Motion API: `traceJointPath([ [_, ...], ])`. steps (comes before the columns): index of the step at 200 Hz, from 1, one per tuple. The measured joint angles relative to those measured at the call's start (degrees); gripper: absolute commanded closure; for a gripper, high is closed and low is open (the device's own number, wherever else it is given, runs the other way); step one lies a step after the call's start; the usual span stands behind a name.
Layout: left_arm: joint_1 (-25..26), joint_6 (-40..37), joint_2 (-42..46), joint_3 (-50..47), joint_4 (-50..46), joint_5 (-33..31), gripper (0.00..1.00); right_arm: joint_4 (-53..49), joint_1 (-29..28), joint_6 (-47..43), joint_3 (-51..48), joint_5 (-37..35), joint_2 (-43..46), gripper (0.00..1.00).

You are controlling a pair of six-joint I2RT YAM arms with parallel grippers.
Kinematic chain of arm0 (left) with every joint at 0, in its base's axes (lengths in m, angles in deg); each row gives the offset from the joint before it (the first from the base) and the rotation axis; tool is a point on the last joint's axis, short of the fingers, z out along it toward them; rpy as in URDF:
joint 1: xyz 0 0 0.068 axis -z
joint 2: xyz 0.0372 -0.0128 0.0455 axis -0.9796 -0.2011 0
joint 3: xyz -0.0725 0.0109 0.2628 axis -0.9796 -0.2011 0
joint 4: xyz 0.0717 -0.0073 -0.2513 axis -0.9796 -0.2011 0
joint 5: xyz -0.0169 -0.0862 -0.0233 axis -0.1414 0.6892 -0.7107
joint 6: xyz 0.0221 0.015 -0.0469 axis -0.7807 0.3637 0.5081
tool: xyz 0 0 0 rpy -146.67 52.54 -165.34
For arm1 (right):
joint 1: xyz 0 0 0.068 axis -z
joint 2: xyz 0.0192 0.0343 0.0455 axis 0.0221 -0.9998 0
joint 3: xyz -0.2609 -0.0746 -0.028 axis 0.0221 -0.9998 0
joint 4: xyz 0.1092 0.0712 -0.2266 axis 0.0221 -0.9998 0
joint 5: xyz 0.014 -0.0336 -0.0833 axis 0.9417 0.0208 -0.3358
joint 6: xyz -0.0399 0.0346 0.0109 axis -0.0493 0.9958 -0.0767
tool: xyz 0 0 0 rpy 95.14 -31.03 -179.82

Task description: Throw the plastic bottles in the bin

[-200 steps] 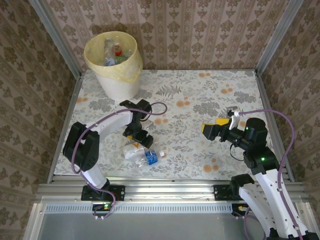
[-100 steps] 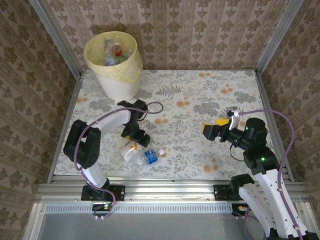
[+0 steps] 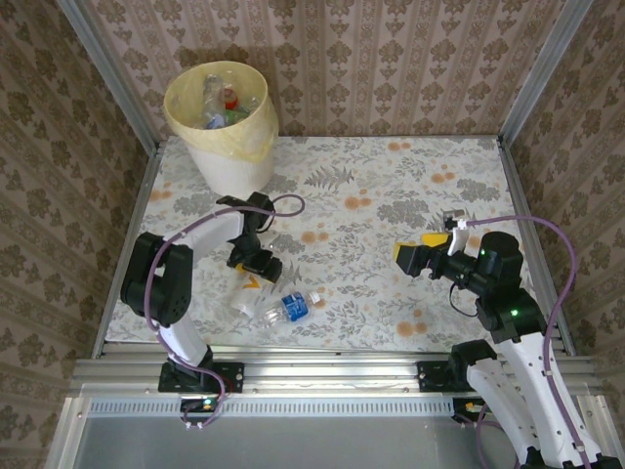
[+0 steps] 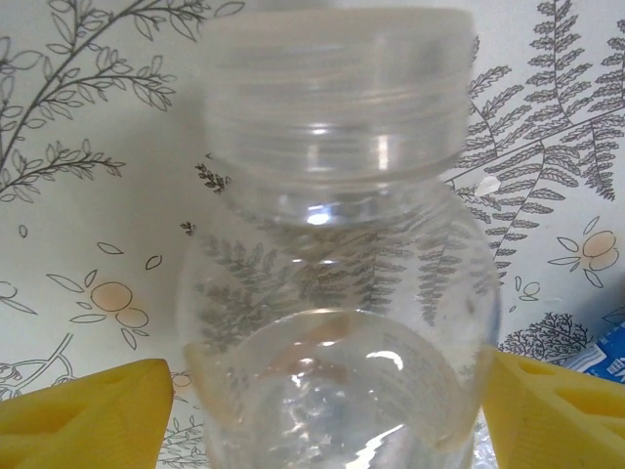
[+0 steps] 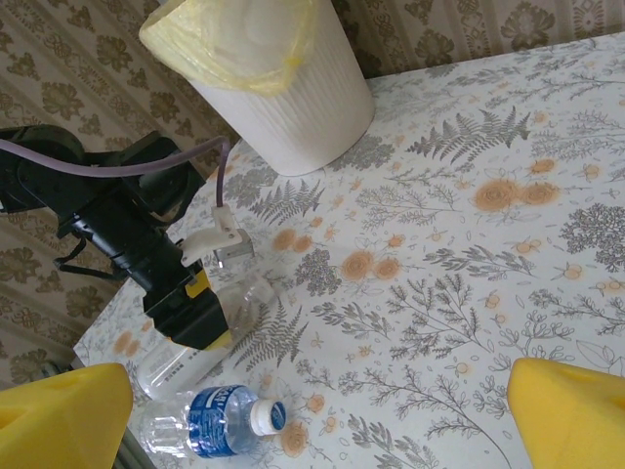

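Well, the bin (image 3: 227,147) stands on the flowery table (image 3: 391,186) close to the wall, and some plastic bottles (image 3: 221,102) lie inside it already; two more bottles lie on the table, on the near side of the bin and a little to its right; the one closer to the bin is a clear bottle (image 4: 332,293) with a pale cap; the other one, a bottle with a blue label (image 3: 293,305) and a white cap, lies just past it, farther from the bin; the left gripper (image 3: 254,264) is down at the clear bottle, with one yellow finger (image 4: 88,410) on each side of it; they sit right up against the bottle's sides, but I cannot tell if they are squeezing it or only beside it; the right gripper (image 3: 418,246) hangs over the table far off to the right of the bin, well apart from both bottles; its yellow fingers (image 5: 571,410) are spread wide with nothing between them
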Motion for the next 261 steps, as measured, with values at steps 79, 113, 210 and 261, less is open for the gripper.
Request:
traceJointPath([
  [79,0.0,1.5,-1.0,-2.3,2.6,0.0,0.32,0.0,0.0,0.0,0.0,0.0,0.0,0.0],
  [113,-0.1,1.7,-0.8,-2.3,2.9,0.3,0.38,0.0,0.0,0.0,0.0,0.0,0.0,0.0],
  [210,-4.9,2.9,11.8,-2.3,7.5,5.1,0.51,0.0,0.0,0.0,0.0,0.0,0.0,0.0],
  [261,-5.2,4.8,22.7,-2.3,11.3,8.0,0.52,0.0,0.0,0.0,0.0,0.0,0.0,0.0],
])
